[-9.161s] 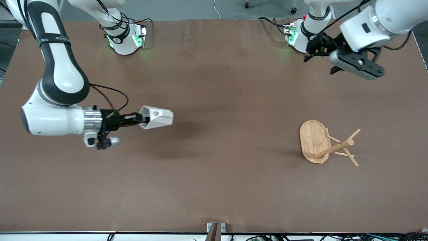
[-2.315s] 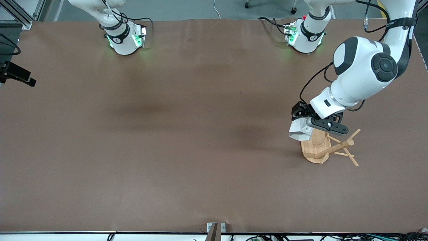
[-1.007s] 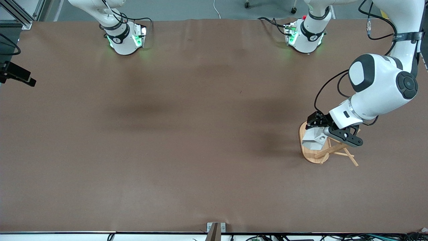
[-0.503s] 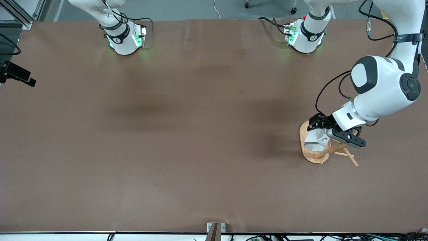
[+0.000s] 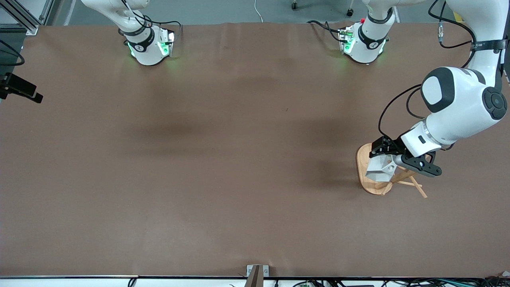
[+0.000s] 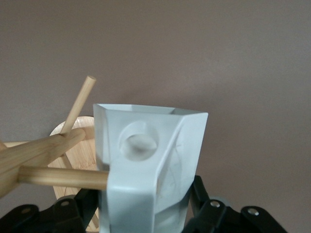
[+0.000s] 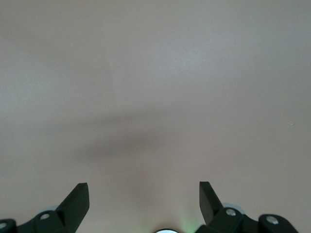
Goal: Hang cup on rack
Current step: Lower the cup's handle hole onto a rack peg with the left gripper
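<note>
Change: since a second ago the left gripper (image 5: pixel 381 156) has carried the cup (image 5: pixel 379 169) a little lower over the rack (image 5: pixel 388 172), toward its post; the right arm has kept out of the way
Landmark: rack, a light bamboo mug tree standing on the brown worktop (image 5: pixel 223 159) toward the left arm's end, its oval base (image 5: pixel 364 160) partly covered by the cup
Cup: white, faceted, held in the air over the rack's base, close against the central post (image 6: pixel 34 154); the round hole (image 6: pixel 139 144) in its handle tab faces the wrist camera
Peg: one thin peg (image 6: pixel 63 176) meets the edge of the cup's tab beside the hole; whether it enters the hole cannot be told; another peg (image 6: pixel 80 102) slants upward clear of the cup
Left gripper: over the rack, its dark fingers (image 6: pixel 77 206) pinching the cup's body from both sides
Right gripper: right gripper (image 7: pixel 144 196) far from the rack, over bare worktop, fingers (image 7: pixel 77 200) spread wide with nothing between them; this arm waits
</note>
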Robot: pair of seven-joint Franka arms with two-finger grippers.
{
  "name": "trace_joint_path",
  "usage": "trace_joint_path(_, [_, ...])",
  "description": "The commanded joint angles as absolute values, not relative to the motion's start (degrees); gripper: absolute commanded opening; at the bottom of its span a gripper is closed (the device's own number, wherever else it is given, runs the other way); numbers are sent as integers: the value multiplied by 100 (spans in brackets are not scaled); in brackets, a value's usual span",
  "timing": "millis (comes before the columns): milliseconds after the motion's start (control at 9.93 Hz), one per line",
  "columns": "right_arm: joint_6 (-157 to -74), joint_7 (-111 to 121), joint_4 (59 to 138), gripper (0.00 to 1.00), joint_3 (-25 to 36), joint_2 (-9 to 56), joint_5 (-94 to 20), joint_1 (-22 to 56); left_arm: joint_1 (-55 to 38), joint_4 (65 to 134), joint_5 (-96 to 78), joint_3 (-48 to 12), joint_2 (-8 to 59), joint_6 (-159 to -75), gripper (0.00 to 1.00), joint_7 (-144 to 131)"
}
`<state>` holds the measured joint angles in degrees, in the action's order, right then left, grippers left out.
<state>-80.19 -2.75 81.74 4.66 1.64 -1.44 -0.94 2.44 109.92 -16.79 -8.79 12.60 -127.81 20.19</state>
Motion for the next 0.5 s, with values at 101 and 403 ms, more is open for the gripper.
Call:
trace_joint_path(101, [-8051,-290,8271,100,457,70,-70,-114,220,11039,-1758,-782,1529,-13008,4,2030])
trace_joint_path(403, [-8068,-290,8271,100,466,70,-70,-132,237,11013,-1740,-773,1538,-13025,100,2004])
